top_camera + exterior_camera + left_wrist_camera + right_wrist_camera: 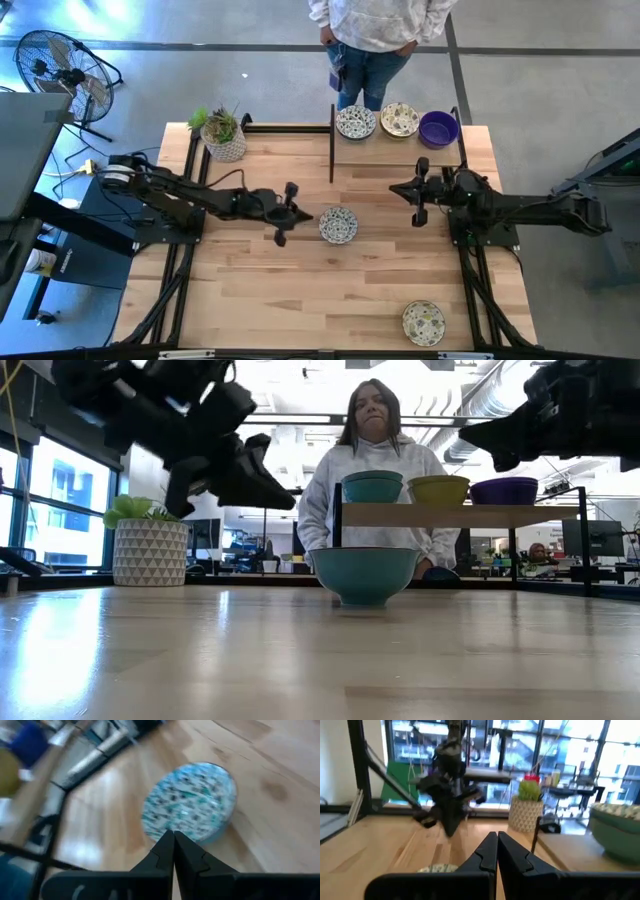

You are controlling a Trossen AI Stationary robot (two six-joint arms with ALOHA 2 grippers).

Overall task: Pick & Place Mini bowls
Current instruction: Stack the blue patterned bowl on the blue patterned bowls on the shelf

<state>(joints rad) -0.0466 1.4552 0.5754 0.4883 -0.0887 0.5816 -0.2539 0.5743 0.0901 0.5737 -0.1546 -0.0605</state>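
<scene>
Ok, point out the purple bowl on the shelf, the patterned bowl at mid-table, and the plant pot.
purple bowl (438, 128): high view, its inside.
patterned bowl at mid-table (338, 225): high view, its speckled inside.
plant pot (226, 146): high view, its white textured wall.

I am counting five mini bowls in the high view. Four are patterned: one on the shelf's left end (355, 122), one beside it (399, 120), one at the table's middle (338, 225), one near the front edge (423, 322). One is solid purple (438, 128). I am also seeing one potted plant (223, 132), one person (378, 30) and one fan (60, 70).
</scene>
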